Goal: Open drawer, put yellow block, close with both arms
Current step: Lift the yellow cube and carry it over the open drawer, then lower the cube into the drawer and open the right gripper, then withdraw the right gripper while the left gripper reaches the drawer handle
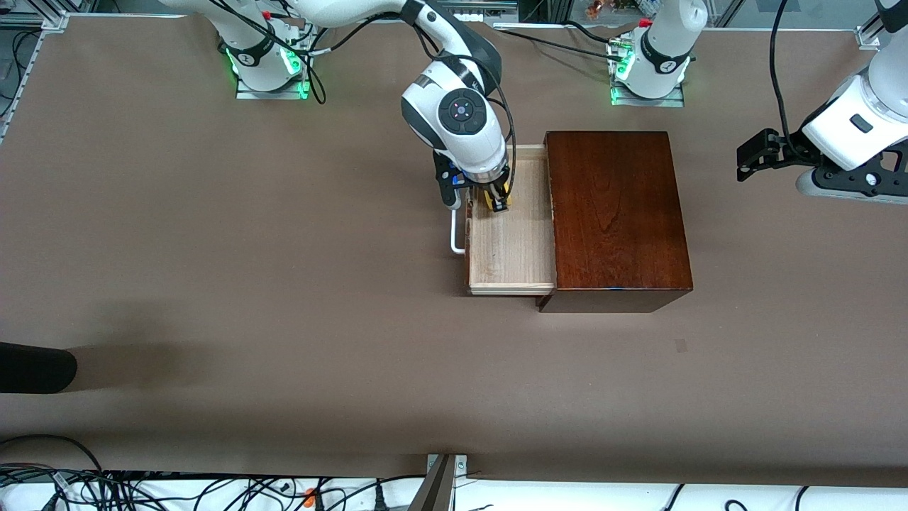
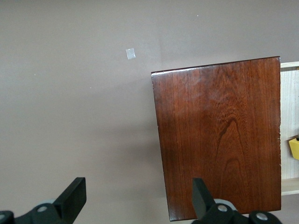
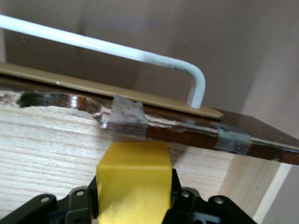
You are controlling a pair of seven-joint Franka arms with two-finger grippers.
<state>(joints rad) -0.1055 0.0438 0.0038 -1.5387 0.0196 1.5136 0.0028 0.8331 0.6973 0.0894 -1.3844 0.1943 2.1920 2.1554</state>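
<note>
Brown tabletop [image 1: 213, 248]: one broad plain surface, carrying the box near its middle, closer to the arms' bases than to the front camera's edge.
Box [image 1: 616, 213]: glossy mahogany, flat on the tabletop, grain clear in the left wrist view.
Drawer [image 1: 512, 248]: pulled wide open toward the right arm's end, pale wood inside, dark front chipped and patched with tape, white handle [image 1: 455, 241] sticking out.
Left arm: waiting over the tabletop's edge at its own end, well apart from the box.
Left gripper [image 1: 745, 162]: fingers spread, nothing between them.
Right gripper [image 1: 496, 199]: down inside the drawer, at the corner by the drawer front that lies toward the bases, pinching the cube.
Yellow block [image 3: 133, 179]: clamped between the right fingers, just beside the drawer front's inner face.
</note>
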